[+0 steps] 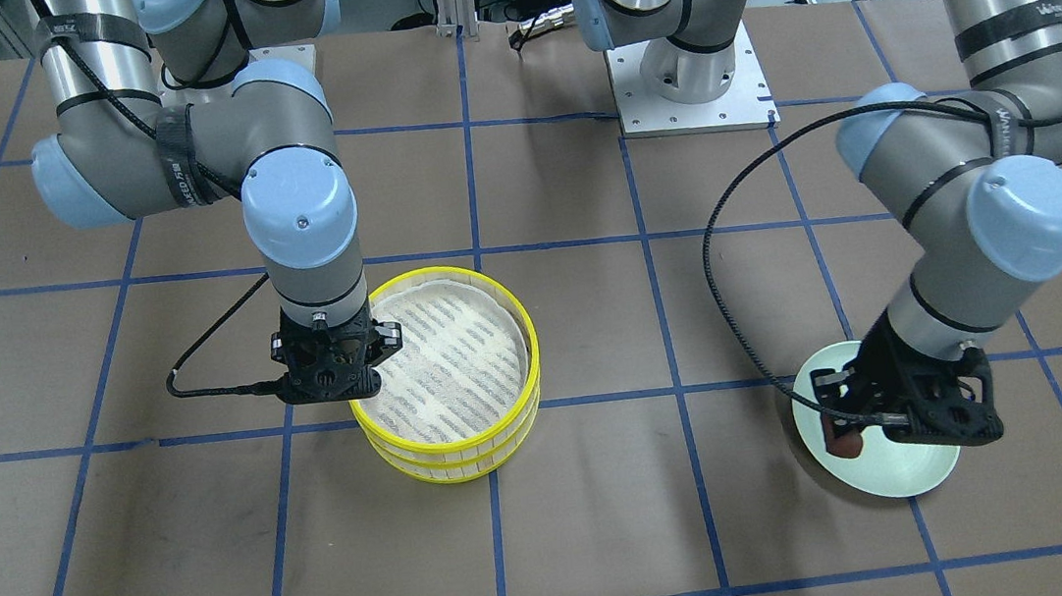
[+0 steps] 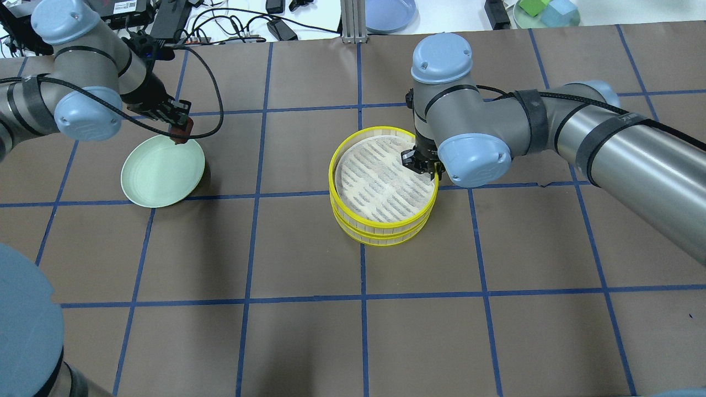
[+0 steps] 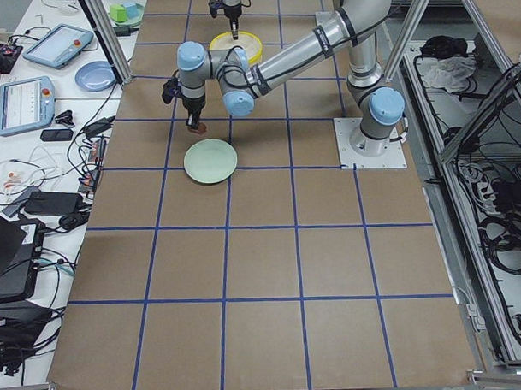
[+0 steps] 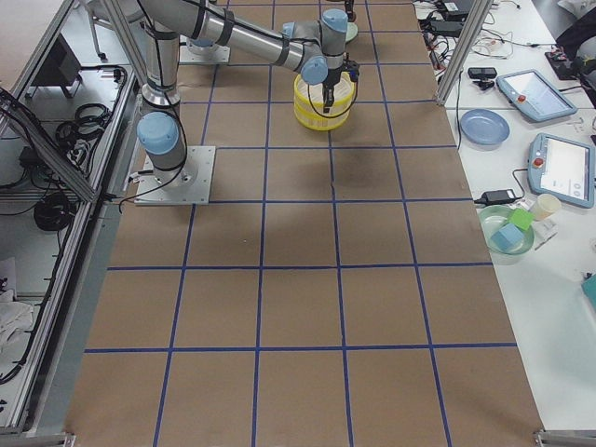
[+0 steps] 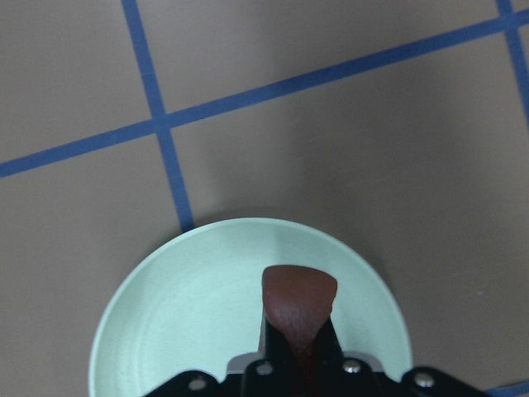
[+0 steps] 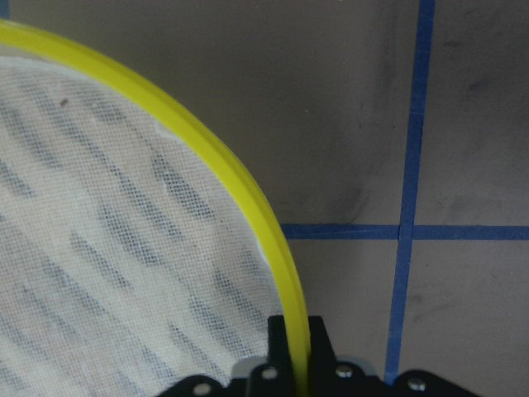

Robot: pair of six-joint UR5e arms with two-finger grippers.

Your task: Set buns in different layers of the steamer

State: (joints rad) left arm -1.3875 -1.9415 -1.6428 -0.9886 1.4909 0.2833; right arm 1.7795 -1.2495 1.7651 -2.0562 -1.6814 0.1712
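My left gripper is shut on the dark reddish-brown bun and holds it above the pale green plate. The bun also shows in the front view. The two steamer layers stand stacked at mid-table, the top layer on the lower layer. The top layer's striped base is bare. My right gripper is shut on the top layer's yellow rim, one finger inside and one outside. The cream-white bun shows in no view.
A blue plate and a green dish of blocks sit beyond the table's far edge among cables. An arm's mounting plate is bolted to the brown, blue-taped table near the robot's side.
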